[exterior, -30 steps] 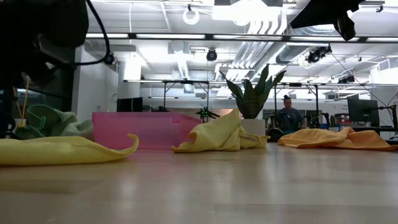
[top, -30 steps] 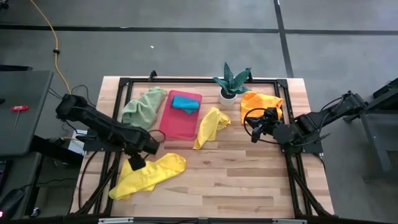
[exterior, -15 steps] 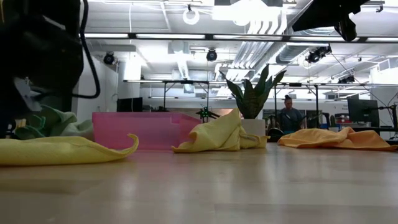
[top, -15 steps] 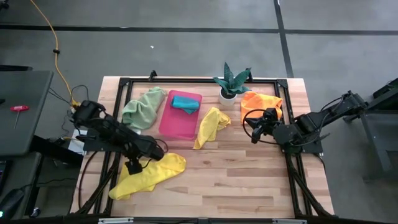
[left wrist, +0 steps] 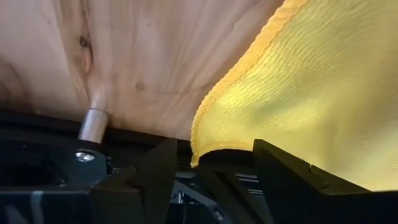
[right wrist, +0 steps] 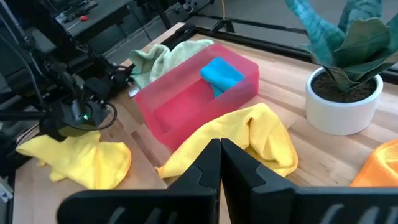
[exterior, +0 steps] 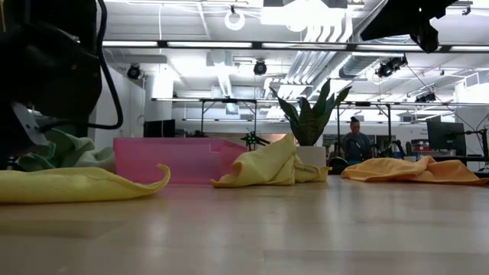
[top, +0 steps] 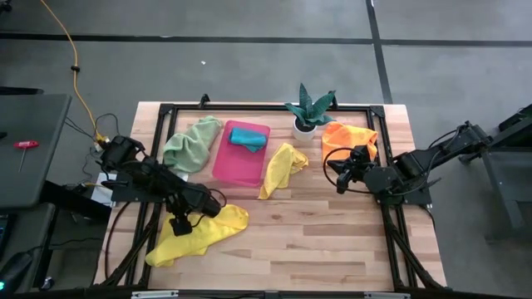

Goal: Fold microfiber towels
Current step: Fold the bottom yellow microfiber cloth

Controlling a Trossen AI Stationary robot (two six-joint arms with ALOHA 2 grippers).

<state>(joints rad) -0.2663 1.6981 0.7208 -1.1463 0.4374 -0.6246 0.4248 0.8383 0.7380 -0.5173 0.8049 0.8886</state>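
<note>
A yellow microfiber towel lies crumpled flat at the table's near left. My left gripper is low over its far left edge, open, with one finger on each side of the hemmed edge. A second yellow towel lies mid-table. An orange towel lies at the far right and a pale green one at the far left. A teal towel lies in the pink tray. My right gripper hangs shut beside the orange towel. My left gripper slants down from the table's left at the yellow towel's hemmed edge, which lies between its open fingers. One finger stands in front of the cloth. Whether either finger touches the towel, I cannot tell. The towel lies slack on the table.
A potted plant stands at the far edge between the tray and the orange towel. The table's black frame rail runs close beside my left gripper. Bare wood spans the near middle and right. A person stands far behind the table.
My left gripper has sunk toward the near-left yellow towel's far left edge and tipped further downward, its fingers staying apart. The towel has kept its place and shape.
</note>
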